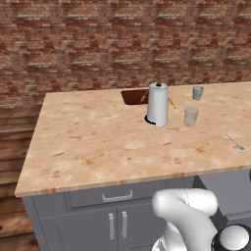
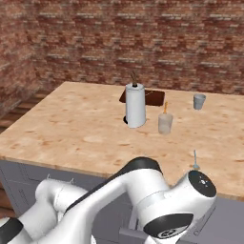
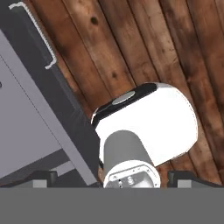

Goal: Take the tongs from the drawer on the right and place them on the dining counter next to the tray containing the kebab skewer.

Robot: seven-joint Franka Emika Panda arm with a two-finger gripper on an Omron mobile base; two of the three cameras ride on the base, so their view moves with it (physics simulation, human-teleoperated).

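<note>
**Jaws wide and empty, hand down by the cabinets**

Down low, the hand view looks along the gripper (image 3: pixel 112 177): its two dark fingertips (image 3: pixel 43 176) stand far apart at the bottom, nothing between them, jaws fully spread and holding nothing. Ahead lie a plank floor (image 3: pixel 175 52) and, to the left, grey cabinet panels (image 3: pixel 26 118) with a silver bar handle (image 3: pixel 37 33). Which panel is the drawer, I can't tell, and the tongs aren't to be made out.

Up top, the dining counter (image 1: pixel 88 142) carries everything else. The dark reddish-brown tray (image 1: pixel 133 96) sits at the far edge, a little way behind the upright paper-towel roll (image 1: pixel 158 104). The skewer (image 1: pixel 172 103) lies in the tray. A clear glass (image 1: pixel 190 116) stands just beside the roll, a grey cup (image 1: pixel 197 92) farther back, and a thin spoon (image 1: pixel 235 141) lies near the right end, well apart from the tray.
</note>
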